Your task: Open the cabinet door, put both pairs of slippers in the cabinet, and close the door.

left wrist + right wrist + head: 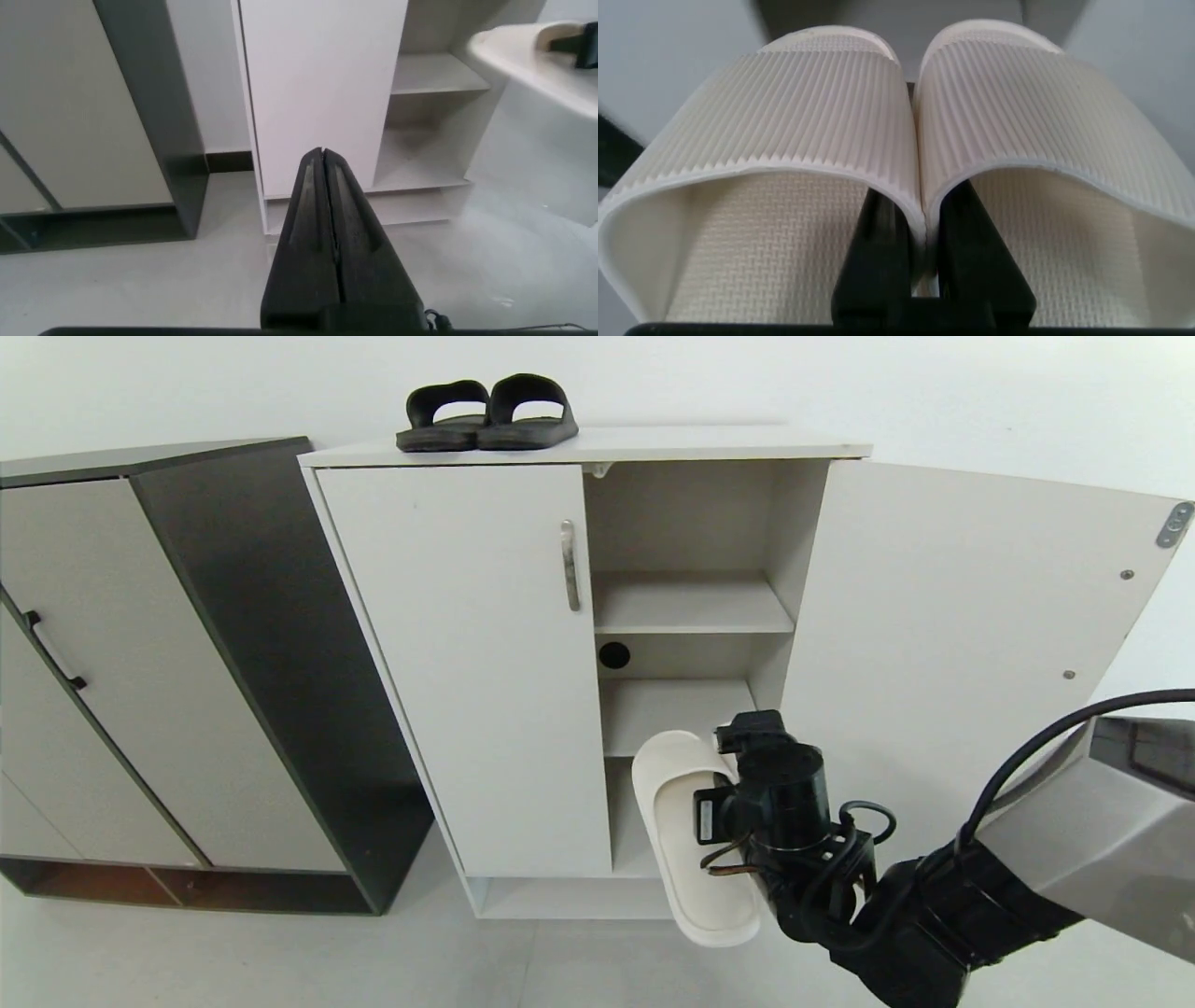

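The white cabinet [467, 663] stands with its right door [952, 644] swung open and its left door shut. A pair of black slippers [487, 414] rests on the cabinet top. My right gripper [738, 775] is shut on a pair of white slippers [695, 840], held side by side just in front of the open lower shelves. In the right wrist view the gripper [920, 271] pinches the inner edges of both white slippers [803, 121]. My left gripper [322, 177] is shut and empty, low over the floor in front of the cabinet [322, 84].
A dark grey cabinet [187, 663] with shut doors stands to the left of the white one. The open compartment has several bare shelves [691, 602]. Pale floor [280, 961] lies in front.
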Motion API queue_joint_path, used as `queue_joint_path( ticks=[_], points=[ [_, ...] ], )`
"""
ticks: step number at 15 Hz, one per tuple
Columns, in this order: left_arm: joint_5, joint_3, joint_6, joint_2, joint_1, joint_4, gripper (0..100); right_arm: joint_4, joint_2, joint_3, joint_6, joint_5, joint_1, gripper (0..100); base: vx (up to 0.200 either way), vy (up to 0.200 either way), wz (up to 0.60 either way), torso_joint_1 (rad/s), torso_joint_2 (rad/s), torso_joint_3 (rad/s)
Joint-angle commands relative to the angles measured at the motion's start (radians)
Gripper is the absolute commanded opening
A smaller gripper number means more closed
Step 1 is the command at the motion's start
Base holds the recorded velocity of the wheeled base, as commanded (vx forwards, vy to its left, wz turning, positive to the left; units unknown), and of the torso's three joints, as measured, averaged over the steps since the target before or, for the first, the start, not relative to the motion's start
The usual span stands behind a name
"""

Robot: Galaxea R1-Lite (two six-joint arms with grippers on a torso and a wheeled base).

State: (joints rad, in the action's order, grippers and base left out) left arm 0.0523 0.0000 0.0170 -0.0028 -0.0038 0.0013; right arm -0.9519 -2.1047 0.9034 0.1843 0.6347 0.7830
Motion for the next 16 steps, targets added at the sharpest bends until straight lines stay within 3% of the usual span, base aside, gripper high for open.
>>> queue_joint_path(
  ticks=[1,11,16],
  points=[
    [0.000,0.000,0.000,0.003,0.001,0.000,0,0.002,-0.064,0.071,0.000,0.002,-0.018,0,0.000,0.000,0.00,0.000,0.00,0.000],
    [0.001,0.000,0.004,0.003,0.001,0.000,0,0.002,-0.173,0.183,0.047,-0.003,0.013,0,0.000,0.000,0.00,0.000,0.00,0.000],
    [0.001,0.000,0.004,0.003,0.001,0.000,0,0.045,-0.176,0.213,0.023,0.007,0.013,0,0.000,0.000,0.00,0.000,0.00,-0.164]
  ],
)
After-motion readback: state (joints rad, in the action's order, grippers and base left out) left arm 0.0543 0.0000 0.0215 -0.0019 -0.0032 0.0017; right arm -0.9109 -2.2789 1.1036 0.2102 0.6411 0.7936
